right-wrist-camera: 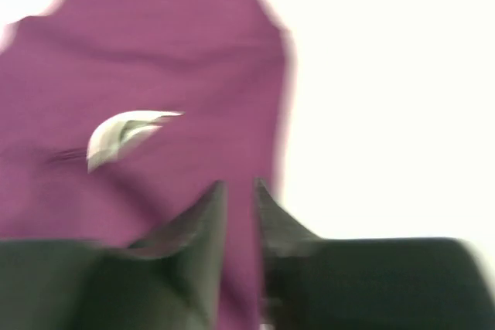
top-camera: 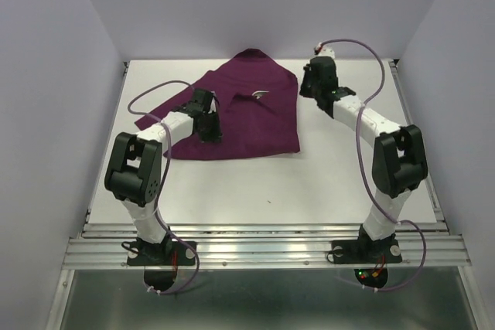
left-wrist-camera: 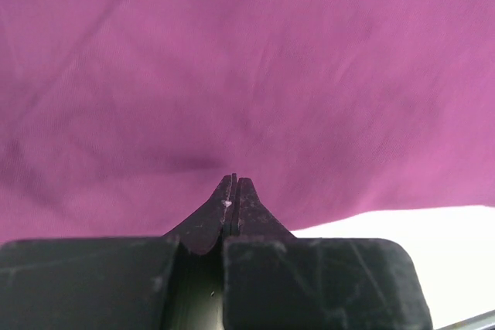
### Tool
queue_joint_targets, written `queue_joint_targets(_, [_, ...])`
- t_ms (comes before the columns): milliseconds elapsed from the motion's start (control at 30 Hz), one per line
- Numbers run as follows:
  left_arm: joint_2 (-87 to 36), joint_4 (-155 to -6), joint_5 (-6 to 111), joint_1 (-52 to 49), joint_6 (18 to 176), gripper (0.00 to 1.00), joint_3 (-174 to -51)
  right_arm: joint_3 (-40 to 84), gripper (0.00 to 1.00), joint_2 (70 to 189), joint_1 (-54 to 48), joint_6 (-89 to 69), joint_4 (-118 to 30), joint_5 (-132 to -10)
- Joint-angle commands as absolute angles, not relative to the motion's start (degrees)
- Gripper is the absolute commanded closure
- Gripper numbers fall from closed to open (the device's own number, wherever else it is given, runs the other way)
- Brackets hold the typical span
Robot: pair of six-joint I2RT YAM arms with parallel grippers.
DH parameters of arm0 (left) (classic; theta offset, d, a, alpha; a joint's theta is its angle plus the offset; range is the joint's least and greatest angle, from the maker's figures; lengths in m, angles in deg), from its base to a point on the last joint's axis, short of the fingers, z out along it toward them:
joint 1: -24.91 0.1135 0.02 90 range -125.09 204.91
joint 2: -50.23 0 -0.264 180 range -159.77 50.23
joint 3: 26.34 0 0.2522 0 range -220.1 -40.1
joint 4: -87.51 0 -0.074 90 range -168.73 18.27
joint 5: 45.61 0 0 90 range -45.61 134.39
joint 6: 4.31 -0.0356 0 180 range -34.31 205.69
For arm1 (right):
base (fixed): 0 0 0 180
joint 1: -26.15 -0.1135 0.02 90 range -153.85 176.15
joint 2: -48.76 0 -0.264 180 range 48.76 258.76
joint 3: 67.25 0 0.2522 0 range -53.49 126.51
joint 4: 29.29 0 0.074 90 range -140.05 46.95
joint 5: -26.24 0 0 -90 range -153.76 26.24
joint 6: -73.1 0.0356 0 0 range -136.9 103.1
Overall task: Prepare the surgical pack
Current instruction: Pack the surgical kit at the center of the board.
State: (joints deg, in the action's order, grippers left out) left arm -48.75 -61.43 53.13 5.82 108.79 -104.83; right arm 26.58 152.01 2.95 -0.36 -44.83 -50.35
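Top external view: you see the dark-purple cloth (top-camera: 255,125) lying rumpled on the far half of the white table (top-camera: 309,183), with a small shiny piece (top-camera: 260,96) showing on its upper part. Your left gripper (top-camera: 210,137) rests on the cloth's left portion. Left wrist view: its jaws are pressed together against the fabric, and you cannot tell whether a fold is pinched. Your right gripper (top-camera: 305,89) hangs at the cloth's far right edge. Right wrist view, blurred: its jaws stand narrowly apart, holding nothing.
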Motion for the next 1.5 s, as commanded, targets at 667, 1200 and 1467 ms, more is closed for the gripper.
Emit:
queue_joint_targets(667, [-63.67,-55.88,54.77,6.1,106.61,1.0,-133.7,74.56,0.87,193.86,15.42,8.5,-73.89,-62.78])
queue_joint_targets(1200, [-64.29,-54.3,54.85,6.02,105.12,1.0,-134.5,76.06,0.87,193.08,12.35,9.21,-70.47,-68.24])
queue_joint_targets(1467, [-63.15,-54.21,55.29,5.58,104.94,1.0,-135.46,76.32,0.86,192.82,11.82,10.35,-70.38,-66.66])
